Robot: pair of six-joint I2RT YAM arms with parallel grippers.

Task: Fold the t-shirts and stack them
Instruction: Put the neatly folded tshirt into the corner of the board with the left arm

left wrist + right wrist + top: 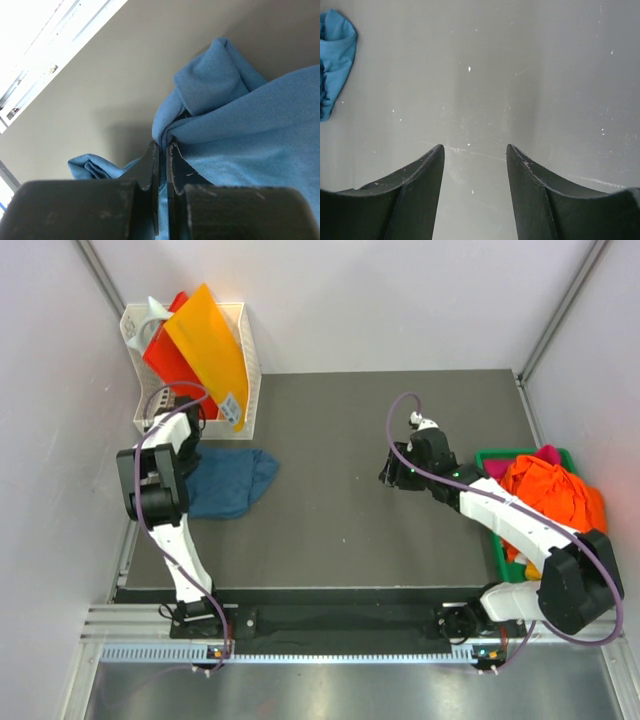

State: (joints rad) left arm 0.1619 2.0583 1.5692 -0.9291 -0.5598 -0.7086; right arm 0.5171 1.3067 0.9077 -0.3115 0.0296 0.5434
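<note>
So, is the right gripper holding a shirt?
No: the right gripper is open, with only the table showing between its jaws.

No writing can be read in any view. A small white tag (231,405) sits on the orange sheet (205,335) in the white basket (248,360) at the far left of the counter (350,540); its print is too small to make out.

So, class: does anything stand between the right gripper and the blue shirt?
Nothing visible does. Only table surface lies between the open right gripper and the blue shirt, whose edge the left gripper pinches.
</note>
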